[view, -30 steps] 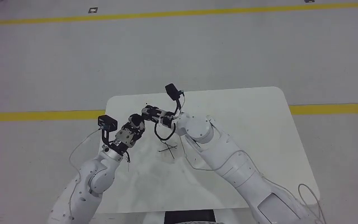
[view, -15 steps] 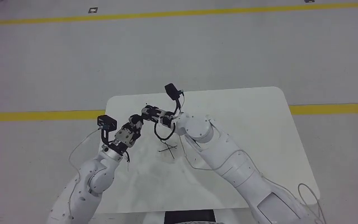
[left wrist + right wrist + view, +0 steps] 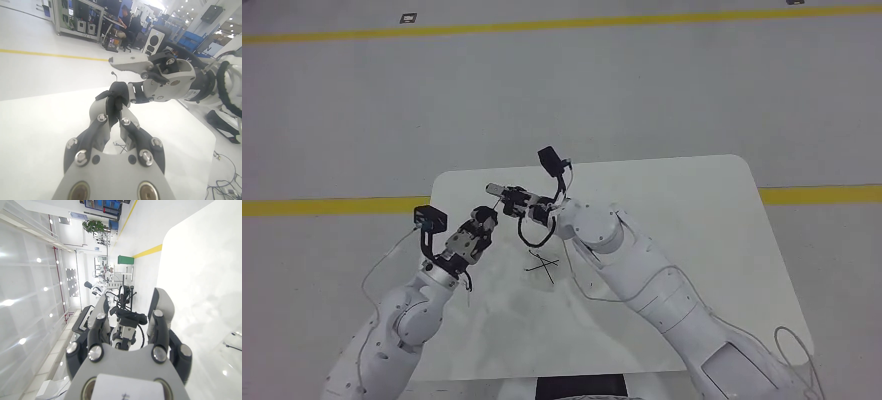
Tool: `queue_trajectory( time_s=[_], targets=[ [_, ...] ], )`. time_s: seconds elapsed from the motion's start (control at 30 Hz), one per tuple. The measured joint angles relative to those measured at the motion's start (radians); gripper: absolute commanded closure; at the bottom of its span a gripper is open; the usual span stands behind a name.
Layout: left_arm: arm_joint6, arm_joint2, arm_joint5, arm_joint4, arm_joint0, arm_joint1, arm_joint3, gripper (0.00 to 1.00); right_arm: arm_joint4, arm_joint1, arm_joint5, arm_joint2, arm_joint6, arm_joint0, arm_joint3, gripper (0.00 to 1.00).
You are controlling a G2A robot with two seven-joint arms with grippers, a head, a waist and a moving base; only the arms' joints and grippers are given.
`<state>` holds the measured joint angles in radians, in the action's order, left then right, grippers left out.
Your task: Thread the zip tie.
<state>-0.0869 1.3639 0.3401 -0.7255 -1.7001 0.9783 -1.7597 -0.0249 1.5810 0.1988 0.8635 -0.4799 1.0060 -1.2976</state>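
The zip tie (image 3: 113, 73) is pinched in the clenched left gripper (image 3: 118, 91), raised above the table (image 3: 692, 230). A short thin end, apparently its tip, is seen above the pads. The right gripper (image 3: 130, 298) is held just beside it, jaws spread and nothing between them. For threading, the free end should be grasped close to the tip and lined up with the head's slot, so that buckling is avoided. Loose ties (image 3: 542, 265) are seen lying on the table.

Right gripper (image 3: 494, 190) beside left gripper (image 3: 486, 213), zip ties (image 3: 542, 265) nearby, table's (image 3: 692, 230) right side open
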Motion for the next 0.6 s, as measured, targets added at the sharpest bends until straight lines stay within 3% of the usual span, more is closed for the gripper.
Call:
queue_trajectory(
  time_s=[0.33,0.47,0.6],
  targets=[
    [0.128,0.062,0.000,0.242,-0.035,-0.045,-0.063,1.00,0.008,-0.015,-0.036,0.063,-0.021,0.005,0.026,0.00],
    [0.235,0.093,0.000,0.373,-0.051,-0.071,-0.098,1.00,0.021,-0.022,-0.091,0.073,-0.097,0.005,0.034,0.00],
    [0.255,0.100,0.000,0.372,-0.051,-0.075,-0.105,1.00,0.021,-0.021,-0.086,0.073,-0.085,0.005,0.034,0.00]
  ],
)
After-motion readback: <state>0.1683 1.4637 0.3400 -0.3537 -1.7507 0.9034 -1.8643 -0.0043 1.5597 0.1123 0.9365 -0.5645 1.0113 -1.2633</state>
